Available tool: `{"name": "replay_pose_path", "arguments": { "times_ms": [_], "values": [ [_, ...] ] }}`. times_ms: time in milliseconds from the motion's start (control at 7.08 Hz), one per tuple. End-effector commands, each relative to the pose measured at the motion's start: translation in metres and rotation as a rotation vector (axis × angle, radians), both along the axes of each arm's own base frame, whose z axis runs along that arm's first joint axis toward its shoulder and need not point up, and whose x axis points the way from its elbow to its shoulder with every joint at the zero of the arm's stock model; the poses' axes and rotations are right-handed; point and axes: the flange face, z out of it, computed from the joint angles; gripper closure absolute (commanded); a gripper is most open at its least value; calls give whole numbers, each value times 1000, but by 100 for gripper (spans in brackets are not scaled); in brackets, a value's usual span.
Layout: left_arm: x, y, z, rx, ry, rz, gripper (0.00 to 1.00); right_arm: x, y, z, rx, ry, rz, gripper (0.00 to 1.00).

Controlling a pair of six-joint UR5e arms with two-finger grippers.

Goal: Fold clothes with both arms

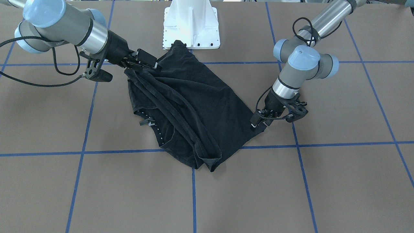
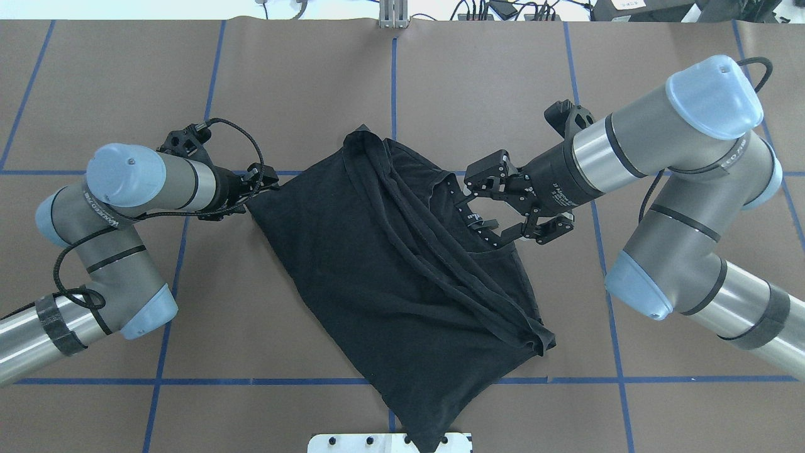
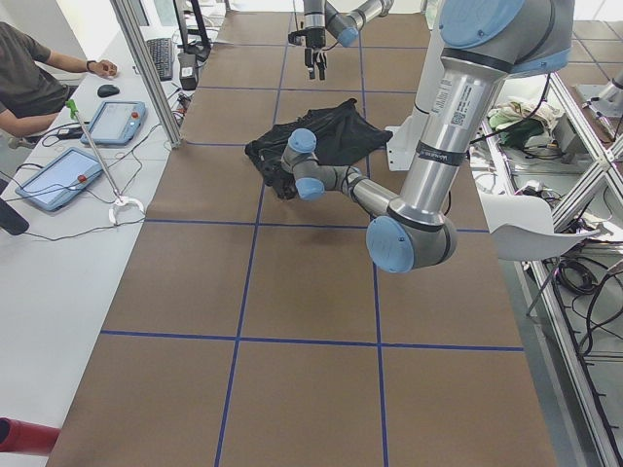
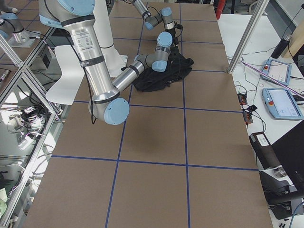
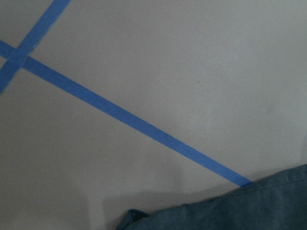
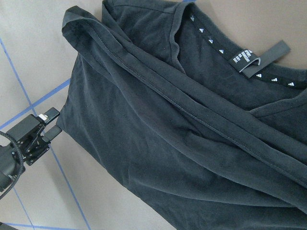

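The black T-shirt lies crumpled on the brown table. Long ridges of fabric run across it, and its collar with a small black label is turned up. My left gripper sits low at one corner of the shirt, still open. The left wrist view holds only table, tape and an edge of the shirt. Raised over the collar area, my right gripper is open with nothing between its fingers.
The white pedestal base stands at the robot's side, and one end of the shirt reaches its plate. Blue tape lines grid the brown table. A person sits at a side desk with tablets.
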Motion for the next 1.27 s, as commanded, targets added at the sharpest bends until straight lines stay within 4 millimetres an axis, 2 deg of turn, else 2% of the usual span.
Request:
{"name": "replay_pose_path", "arguments": {
  "times_ms": [0,283,565,989,1131],
  "values": [
    [11,7,2,-1,-5,13,25,2,-1,1,-2,2,3,0],
    [13,8,1,5,-8,6,29,4,-3,2,-3,3,7,0],
    [13,7,-5,11,1,2,100,6,-5,3,-4,4,13,0],
    [9,5,-7,11,0,7,100,12,-9,3,-3,2,25,0],
    [-4,-9,-6,11,-3,-21,100,15,-12,3,-3,2,33,0]
  ]
}}
